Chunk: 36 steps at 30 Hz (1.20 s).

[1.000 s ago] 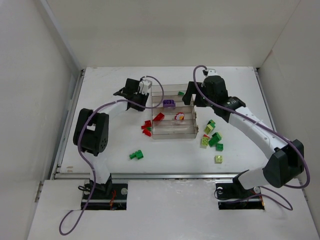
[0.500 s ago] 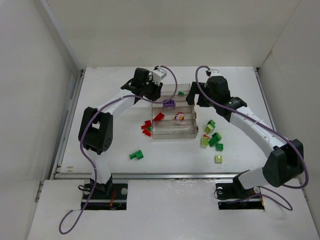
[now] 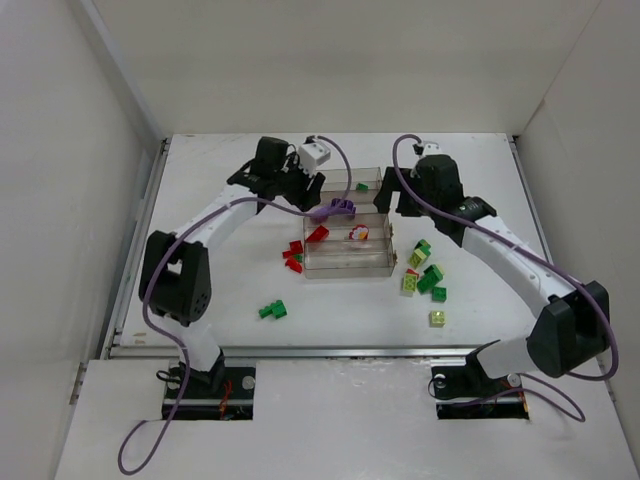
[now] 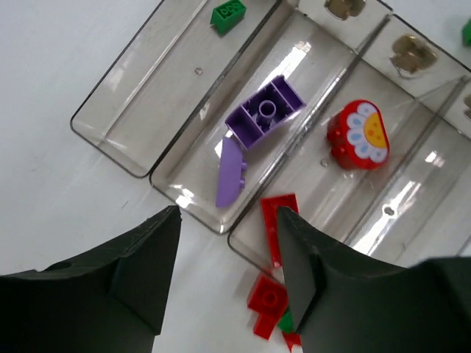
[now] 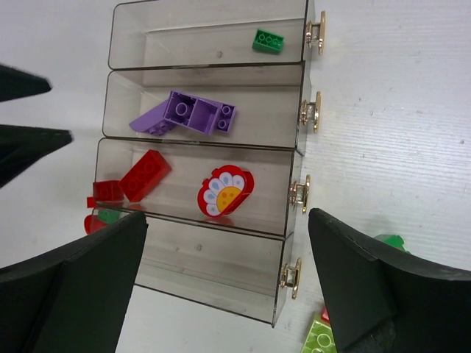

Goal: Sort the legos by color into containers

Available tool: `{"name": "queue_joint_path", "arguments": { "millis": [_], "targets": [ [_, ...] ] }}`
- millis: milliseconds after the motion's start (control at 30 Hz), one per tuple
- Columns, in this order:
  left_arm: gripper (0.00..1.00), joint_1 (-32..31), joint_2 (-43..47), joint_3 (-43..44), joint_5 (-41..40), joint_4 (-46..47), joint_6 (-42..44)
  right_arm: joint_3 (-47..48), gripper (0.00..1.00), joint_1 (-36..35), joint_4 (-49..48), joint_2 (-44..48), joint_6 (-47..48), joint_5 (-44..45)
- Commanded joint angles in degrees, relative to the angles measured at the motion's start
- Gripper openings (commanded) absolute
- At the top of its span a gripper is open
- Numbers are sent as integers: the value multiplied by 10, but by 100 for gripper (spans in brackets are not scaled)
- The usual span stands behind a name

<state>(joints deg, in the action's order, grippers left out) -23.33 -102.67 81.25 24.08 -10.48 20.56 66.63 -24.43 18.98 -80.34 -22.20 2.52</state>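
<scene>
Left gripper: jaws apart, nothing between them, hanging over the left end of the tray, directly above the second row from the far side. In that row lie a purple brick, studs down with its hollow underside up, and a thin purple slope touching it. Right gripper: jaws wide, empty, poised over the tray's right end. I read the rows as running left to right across the table. The far row holds one green brick. The third holds a rounded red flower piece with white petals and a red brick. The nearest row shows nothing inside. The tray is clear, smoky, hard plastic with brass-coloured knobs on its right end, and the bricks are glossy and studded. My next pick, as I judge it, turns on this: loose red bricks lie just beside the tray's left end, nearward of the left gripper and closest to that arm. The green and lime cluster off the tray's near right corner suits the right arm. A green pair sits apart, toward the table's near edge.
</scene>
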Motion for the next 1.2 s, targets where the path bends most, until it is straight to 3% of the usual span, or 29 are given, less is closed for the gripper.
{"name": "queue_joint_path", "arguments": {
  "millis": [0, 67, 133, 233, 367, 600, 767, 867, 1000, 1167],
  "targets": [
    [50, 26, 87, -37, 51, -2, 22, 1, 96, 3, -20, 26, 8, -13],
    [49, 38, 99, -70, 86, -49, 119, -4, 96, 3, -20, 40, 8, -19],
    [39, 53, 106, -103, 86, -102, 178, -11, 96, -2, -20, 45, 8, -19],
    [36, 61, 111, -161, 60, -120, 197, -18, 96, -13, -20, 50, 8, -19],
    [54, 61, 143, -220, 98, -141, 280, -18, 96, -27, -14, 55, 8, -19],
    [64, 61, 195, -263, 114, -306, 492, -7, 96, -56, -14, 49, 8, -14],
    [82, 51, 232, -288, 136, -379, 521, -2, 96, -76, -8, 33, 8, -2],
    [79, 30, 253, -310, 90, -374, 514, 3, 96, -81, -3, 27, 14, -2],
    [67, 12, 253, -349, 48, -374, 514, 10, 96, -92, -3, 27, 19, -2],
    [67, -10, 259, -371, 62, -363, 470, 10, 96, -98, -3, 27, 19, 5]
  ]
}}
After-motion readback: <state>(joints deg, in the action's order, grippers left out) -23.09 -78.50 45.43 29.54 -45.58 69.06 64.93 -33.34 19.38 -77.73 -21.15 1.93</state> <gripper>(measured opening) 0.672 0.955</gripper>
